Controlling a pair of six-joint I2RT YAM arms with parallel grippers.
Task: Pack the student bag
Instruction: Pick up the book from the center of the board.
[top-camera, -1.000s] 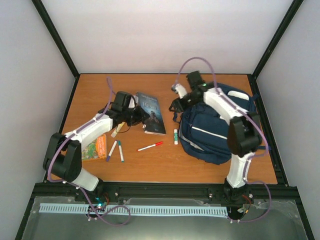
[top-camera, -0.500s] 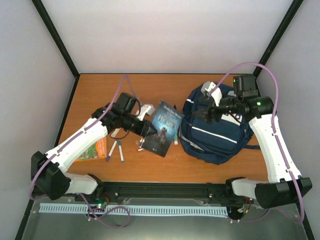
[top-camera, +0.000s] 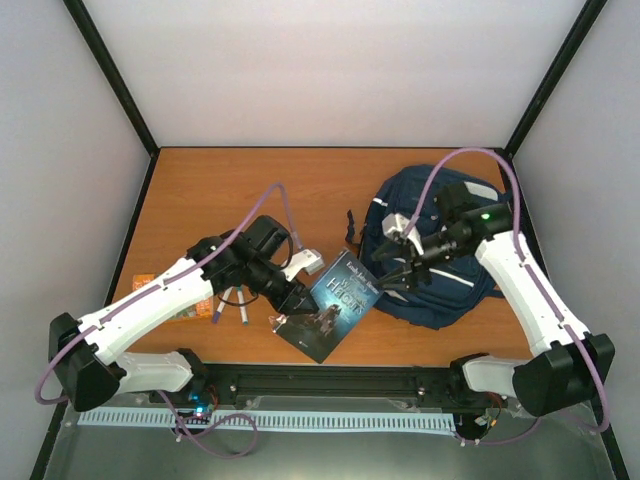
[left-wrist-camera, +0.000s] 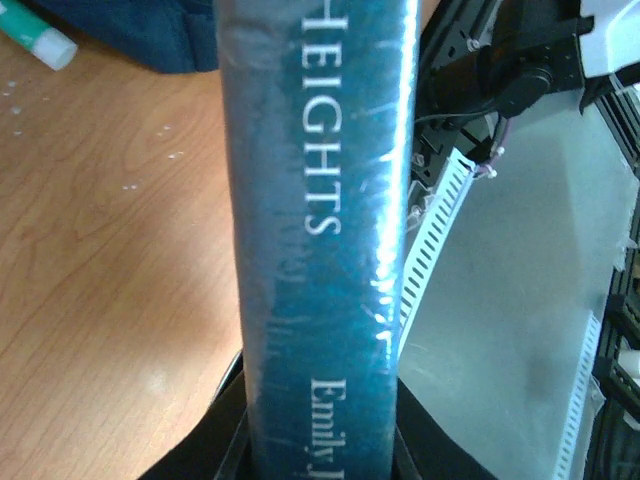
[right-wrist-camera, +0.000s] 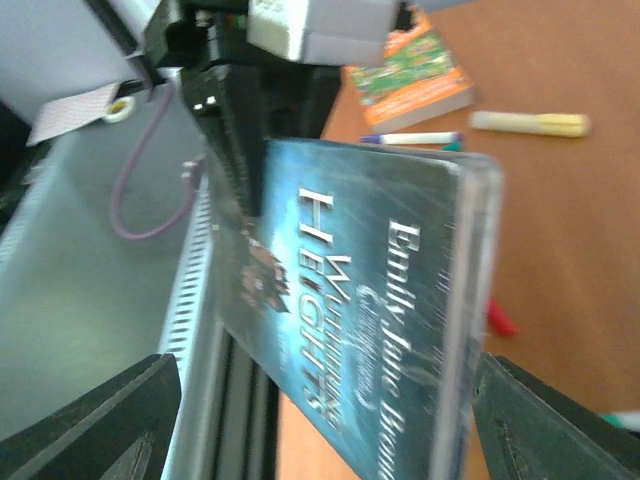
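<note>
Wooden table (top-camera: 200, 190) between white walls carries the student bag (top-camera: 440, 298) at its right side, toward the far right corner. Left gripper (top-camera: 297, 303) is clamped on a teal book (top-camera: 338, 305), held tilted above the near edge. Right gripper (top-camera: 395, 265), against the bag's left side, faces the book with jaws spread apart.

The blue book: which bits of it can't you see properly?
Left wrist view: on the book, the title is cut off by the top edge, the author's name by the bottom edge.
Right wrist view: its cover picture is blurred.
Top view: the left gripper hides part of its edge.
</note>
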